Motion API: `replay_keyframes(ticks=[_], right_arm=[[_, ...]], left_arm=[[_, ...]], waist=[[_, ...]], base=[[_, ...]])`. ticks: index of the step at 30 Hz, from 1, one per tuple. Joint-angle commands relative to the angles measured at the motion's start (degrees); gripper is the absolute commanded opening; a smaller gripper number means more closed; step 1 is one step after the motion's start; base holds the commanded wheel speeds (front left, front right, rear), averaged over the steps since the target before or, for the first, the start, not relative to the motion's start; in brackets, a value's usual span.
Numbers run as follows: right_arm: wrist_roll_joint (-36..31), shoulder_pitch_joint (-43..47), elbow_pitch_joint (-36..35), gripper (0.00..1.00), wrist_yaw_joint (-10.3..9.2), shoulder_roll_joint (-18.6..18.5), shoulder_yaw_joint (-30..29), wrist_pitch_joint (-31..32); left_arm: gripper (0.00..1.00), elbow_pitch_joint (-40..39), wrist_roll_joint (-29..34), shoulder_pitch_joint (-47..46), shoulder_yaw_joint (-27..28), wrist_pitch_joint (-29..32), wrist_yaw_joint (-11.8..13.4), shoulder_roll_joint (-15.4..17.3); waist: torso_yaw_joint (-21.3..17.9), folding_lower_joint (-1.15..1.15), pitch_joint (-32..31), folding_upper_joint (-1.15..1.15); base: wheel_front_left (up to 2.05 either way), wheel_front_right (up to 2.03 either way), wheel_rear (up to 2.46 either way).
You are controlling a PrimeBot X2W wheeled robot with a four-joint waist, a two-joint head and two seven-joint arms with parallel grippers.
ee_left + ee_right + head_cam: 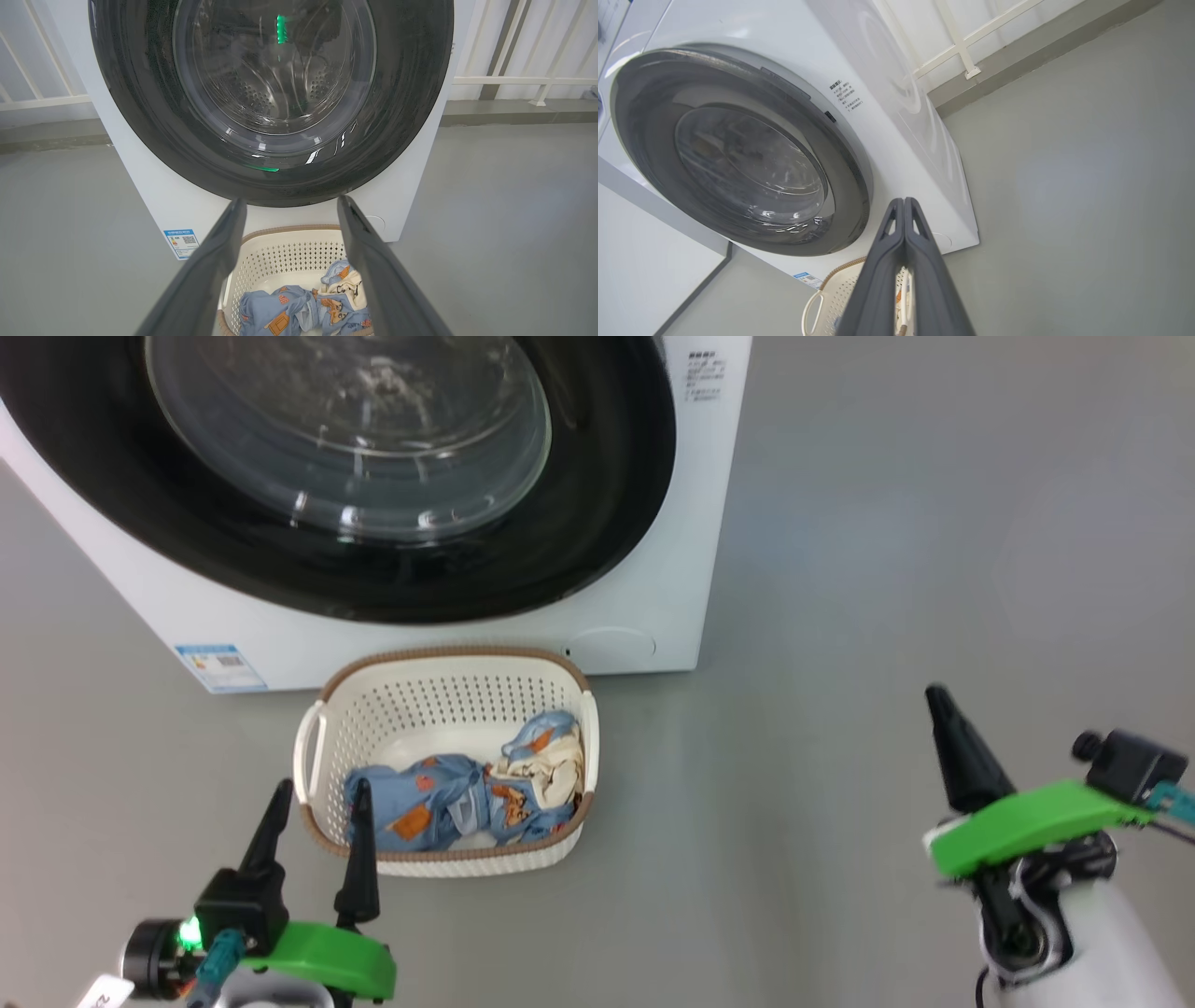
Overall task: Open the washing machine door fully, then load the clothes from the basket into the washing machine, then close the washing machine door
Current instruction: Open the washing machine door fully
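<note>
Door [597, 523] closed on the washer [653, 597]; clothes [439, 807] lie in the basket [448, 700] on the floor [840, 803] before it. Left hand [322, 786] spread wide at its near rim, right hand [934, 694] pinched together, well aside.

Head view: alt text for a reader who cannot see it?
The washing machine door is shut on the white washing machine; before it, the cream basket holds the blue-and-orange clothes. The left gripper, jaws open, is by the basket at lower left; the right gripper, jaws shut, at lower right.
</note>
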Motion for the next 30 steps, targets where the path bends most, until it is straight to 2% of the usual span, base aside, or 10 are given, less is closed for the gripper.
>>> replay_keyframes(ticks=[1, 7, 13, 19, 25, 30], right_arm=[[3.6, -3.3, -1.0, 0.00, -0.06, -0.4, 0.9, 1.1], [24.7, -11.1, 2.3, 0.00, -0.06, 0.2, -3.0, 10.6], [41.0, -20.0, 9.2, 0.00, -0.06, 0.7, -8.7, 21.6], [49.0, -30.6, 17.0, 0.00, -0.06, -0.3, -12.5, 28.9], [52.4, -40.9, 22.8, 0.00, -0.06, -1.9, -12.5, 35.5], [53.6, -48.5, 27.0, 0.00, -0.06, -3.0, -12.1, 38.4]], left_arm=[[1.00, -1.8, 0.7, -2.6, 1.6, -0.7, 0.4, 0.5], [1.00, -2.8, 0.7, -5.0, 1.0, -0.7, 0.2, 0.2], [1.00, -3.4, 0.7, -6.9, 0.0, -0.7, 0.1, -0.2], [1.00, -3.9, 0.6, -8.8, -0.9, -0.7, 0.5, -0.3], [1.00, -4.4, 0.3, -10.4, -1.9, -0.7, 0.8, -0.4], [1.00, -4.7, -0.7, -11.7, -3.2, -0.7, 1.2, -0.4]], waist=[[1.2, 0.00, 2.8, 0.00], [2.6, 0.00, 6.9, 0.00], [4.2, 0.00, 9.9, 0.00], [5.5, 0.00, 13.2, 0.00], [6.8, 0.00, 16.0, 0.00], [8.0, 0.00, 18.0, 0.00]], base=[[0.00, 0.00, 0.00], [0.00, 0.00, 0.00], [0.00, 0.00, 0.00], [0.00, 0.00, 0.00], [0.00, 0.00, 0.00], [0.00, 0.00, 0.00]])
